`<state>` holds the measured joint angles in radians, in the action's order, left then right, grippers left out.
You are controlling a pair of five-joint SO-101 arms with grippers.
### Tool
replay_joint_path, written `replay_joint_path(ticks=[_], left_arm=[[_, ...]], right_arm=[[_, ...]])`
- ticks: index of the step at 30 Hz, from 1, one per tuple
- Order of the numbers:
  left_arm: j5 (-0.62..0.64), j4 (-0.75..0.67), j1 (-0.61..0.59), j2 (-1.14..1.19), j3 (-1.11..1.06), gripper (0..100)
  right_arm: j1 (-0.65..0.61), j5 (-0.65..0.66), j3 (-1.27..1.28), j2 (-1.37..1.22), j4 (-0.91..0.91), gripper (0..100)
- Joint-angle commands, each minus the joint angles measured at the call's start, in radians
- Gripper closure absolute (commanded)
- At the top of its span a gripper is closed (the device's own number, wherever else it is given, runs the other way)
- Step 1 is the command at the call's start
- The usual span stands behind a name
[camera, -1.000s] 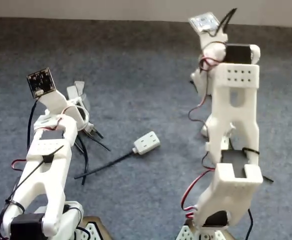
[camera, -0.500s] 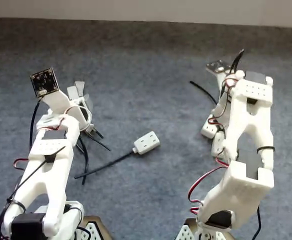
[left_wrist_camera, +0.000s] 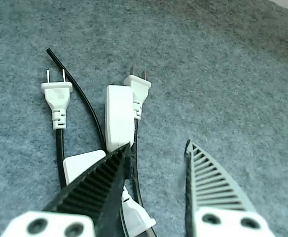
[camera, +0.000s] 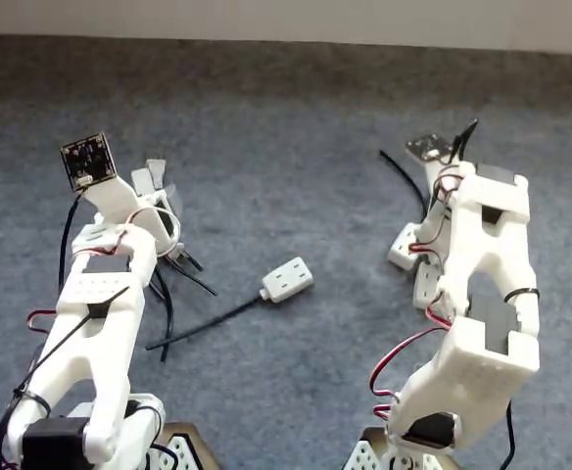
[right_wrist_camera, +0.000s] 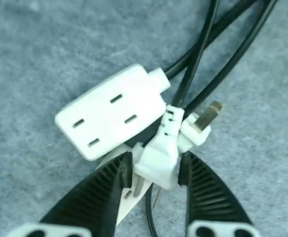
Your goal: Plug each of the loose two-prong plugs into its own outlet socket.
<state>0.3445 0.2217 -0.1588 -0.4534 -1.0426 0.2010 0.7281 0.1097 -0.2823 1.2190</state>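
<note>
Left gripper (left_wrist_camera: 157, 144) jaws apart, right gripper (right_wrist_camera: 155, 159) closing on a plug (right_wrist_camera: 161, 145), both arms angled downward.

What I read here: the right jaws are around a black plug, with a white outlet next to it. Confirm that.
Not quite. The plug between the right jaws is white, not black; black is the colour of the cords running past it. The right wrist view shows this. The rest stands: the jaws are around the plug, and a white outlet lies next to it.
</note>
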Motion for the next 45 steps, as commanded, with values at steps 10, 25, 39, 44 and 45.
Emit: replay_joint_path(ticks=[10,25,39,44,45], left_arm=[[0.003,-0.021,0.016,-0.025,0.005,81],[0.003,-0.021,0.013,-0.025,0.005,81],[0.003,-0.023,0.012,-0.025,0.005,81],[0.003,-0.023,0.01,-0.025,0.005,81],[0.003,-0.023,0.01,-0.025,0.005,81]], right_arm=[[-0.007,0.006,0.005,0.051,-0.005,90.7],[-0.136,-0.209,-0.136,0.058,0.142,94.0],[-0.315,-0.256,-0.619,0.054,0.481,94.0],[-0.489,-0.258,-0.562,0.051,0.45,94.0],[-0.519,-0.258,-0.53,0.051,0.418,94.0]])
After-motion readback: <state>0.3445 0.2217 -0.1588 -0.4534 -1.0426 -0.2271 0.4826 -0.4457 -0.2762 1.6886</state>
